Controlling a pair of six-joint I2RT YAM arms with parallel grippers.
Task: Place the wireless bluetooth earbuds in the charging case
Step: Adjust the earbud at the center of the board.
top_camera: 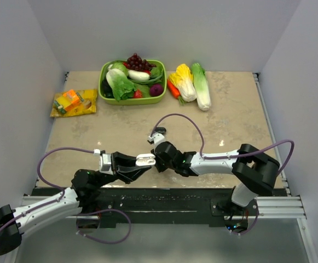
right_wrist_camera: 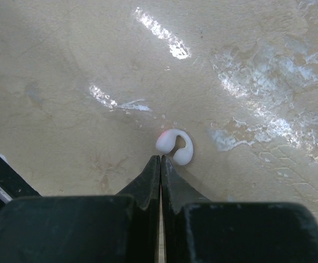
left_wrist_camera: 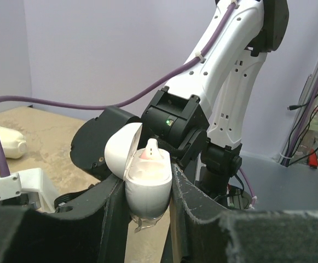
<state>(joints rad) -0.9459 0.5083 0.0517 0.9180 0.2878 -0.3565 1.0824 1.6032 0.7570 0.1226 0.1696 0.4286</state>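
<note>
My left gripper (left_wrist_camera: 148,205) is shut on the white charging case (left_wrist_camera: 146,189), gripped on both sides by the two fingers. The case's lid (left_wrist_camera: 117,156) is flipped open to the left, and a white earbud (left_wrist_camera: 150,149) pokes up out of it. From above, the case (top_camera: 145,160) hangs well above the table, a little in from the near edge. Close to its right is my right gripper (top_camera: 161,159). In the right wrist view that gripper (right_wrist_camera: 160,158) is shut with nothing between its fingers. Another white, hook-shaped earbud (right_wrist_camera: 175,147) lies on the table just beyond its tips.
A green basket (top_camera: 132,102) of vegetables stands at the back. Two cabbages (top_camera: 194,82) and a carrot (top_camera: 173,89) lie to its right, and snack packets (top_camera: 74,102) to its left. The right arm (left_wrist_camera: 230,82) rises close behind the case.
</note>
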